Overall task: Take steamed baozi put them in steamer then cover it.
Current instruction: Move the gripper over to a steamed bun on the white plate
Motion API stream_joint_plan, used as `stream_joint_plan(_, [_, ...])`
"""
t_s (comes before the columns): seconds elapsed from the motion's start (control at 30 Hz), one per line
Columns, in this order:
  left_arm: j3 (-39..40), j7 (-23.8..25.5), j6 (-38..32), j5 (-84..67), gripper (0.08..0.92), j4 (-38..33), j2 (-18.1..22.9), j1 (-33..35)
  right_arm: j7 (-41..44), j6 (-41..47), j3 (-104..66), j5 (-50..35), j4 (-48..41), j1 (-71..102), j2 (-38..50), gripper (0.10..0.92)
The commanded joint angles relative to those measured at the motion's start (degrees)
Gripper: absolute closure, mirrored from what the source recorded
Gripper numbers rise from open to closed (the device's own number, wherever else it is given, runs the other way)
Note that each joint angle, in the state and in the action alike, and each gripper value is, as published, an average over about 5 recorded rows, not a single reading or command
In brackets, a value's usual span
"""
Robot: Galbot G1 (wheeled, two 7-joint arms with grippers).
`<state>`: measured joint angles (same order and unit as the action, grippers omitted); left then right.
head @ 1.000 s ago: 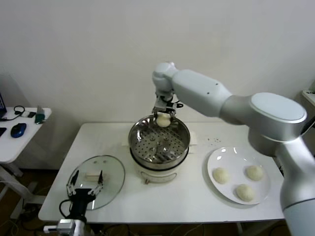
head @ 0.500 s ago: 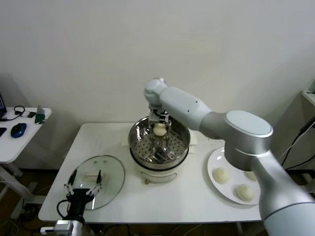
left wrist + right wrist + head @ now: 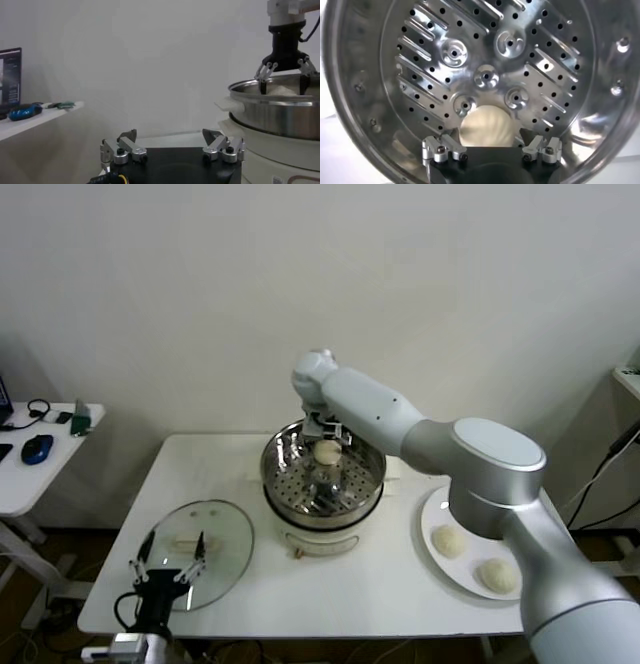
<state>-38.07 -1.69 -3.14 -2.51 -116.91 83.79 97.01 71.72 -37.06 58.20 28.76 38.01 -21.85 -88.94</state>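
- Head view: the right gripper (image 3: pixel 327 434) reaches down into the far side of the steamer (image 3: pixel 322 502), fingers spread apart around one baozi (image 3: pixel 327 451) (it rests on the perforated steel floor).
- Left gripper (image 3: pixel 168 569) hangs wide open at the near-left, over the cover (image 3: pixel 212 529), a round glass lid.
- Two more smooth cream buns (image 3: pixel 449 541) show on the white plate (image 3: pixel 436 569), right.

Head view high above; both wrist views low, sharing the steamer (image 3: pixel 323 474).
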Motion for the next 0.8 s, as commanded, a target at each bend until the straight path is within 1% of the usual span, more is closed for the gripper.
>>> stream_joint_plan(0.03, [-0.11, -0.08, 0.94, -2.00, 0.177, -0.49, -0.12, 0.44, 2.85, 0.82, 0.26, -7.16, 7.34, -4.37, 6.33, 0.202])
stream_joint_plan(0.17, [-0.01, -0.10, 0.90, -1.86, 0.177, -0.37, -0.16, 0.33, 3.33, 6.96, 5.52, -19.38, 15.09, -11.50, 14.41, 0.203])
stream_joint_plan(0.27, [0.15, -0.09, 0.96, -1.85, 0.177, -0.51, -0.05, 0.30, -0.34, 14.05, 13.09, -30.49, 19.75, -17.93, 21.76, 0.203])
stream_joint_plan(0.4, [0.39, -0.07, 0.94, -1.81, 0.177, -0.49, -0.13, 0.27, -6.28, 26.24, 23.34, -44.38, 25.49, -24.60, 31.08, 0.203])
stream_joint_plan(0.5, [0.51, -0.09, 0.90, -1.83, 0.177, -0.40, -0.13, 0.22, -10.29, 38.52, 30.10, -53.65, 30.63, -28.08, 37.54, 0.203])
stream_joint_plan(0.57, [0.56, -0.10, 0.84, -1.88, 0.177, -0.39, -0.09, 0.26, -12.77, 48.42, 32.40, -58.06, 34.51, -28.76, 42.11, 0.203])
stream_joint_plan(0.63, [0.65, -0.10, 0.76, -1.94, 0.177, -0.37, -0.06, 0.32, -15.32, 56.18, 33.34, -60.82, 38.17, -28.29, 46.42, 0.203])
stream_joint_plan(0.7, [0.78, -0.09, 0.78, -2.02, 0.177, -0.42, -0.04, 0.36, -17.42, 60.65, 34.18, -61.72, 41.37, -27.00, 50.33, 0.203])
stream_joint_plan(0.8, [0.92, -0.07, 0.82, -1.80, 0.177, -0.69, 0.11, 0.21, -17.73, 63.34, 34.59, -61.00, 45.01, -23.93, 54.96, 0.203])
